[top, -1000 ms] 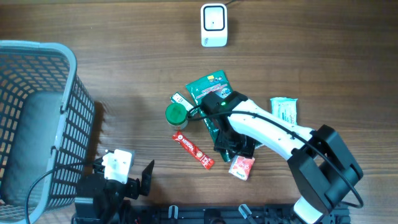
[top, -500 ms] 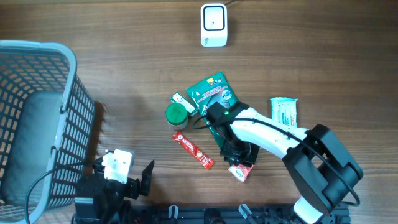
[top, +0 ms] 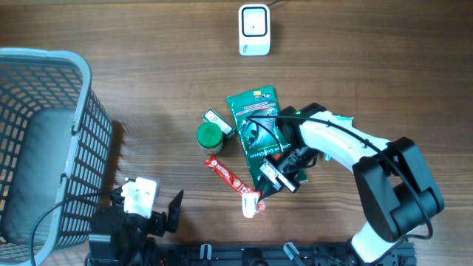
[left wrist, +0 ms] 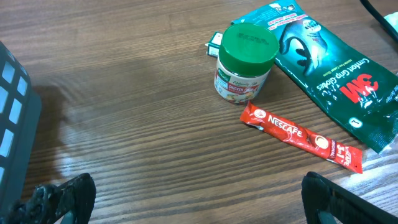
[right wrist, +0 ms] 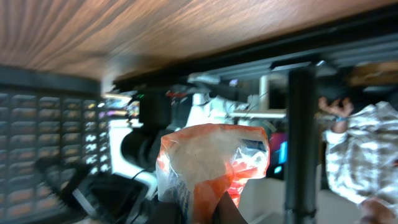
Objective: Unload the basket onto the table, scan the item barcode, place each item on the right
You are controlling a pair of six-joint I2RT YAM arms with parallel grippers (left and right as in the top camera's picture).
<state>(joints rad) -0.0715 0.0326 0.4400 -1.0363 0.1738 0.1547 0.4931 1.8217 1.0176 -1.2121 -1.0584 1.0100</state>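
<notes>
Okay, right tool pinches the orange sachet by one end: looks light, floppy, slick film, likely to crumple. Left tool gapes wide, idle.

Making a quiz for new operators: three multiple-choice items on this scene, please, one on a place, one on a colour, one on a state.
1. The scanner stands: A apart, beyond the items; B among the items; C under the right arm.
2. The lid of the jar is: A green; B red; C white.
3. The right gripper has its jaws: A open; B shut on the orange sachet; C shut on the jar.
Answers: A, it stands alone on bare wood; A, the lid shows green; B, the sachet is pinched between them.
</notes>
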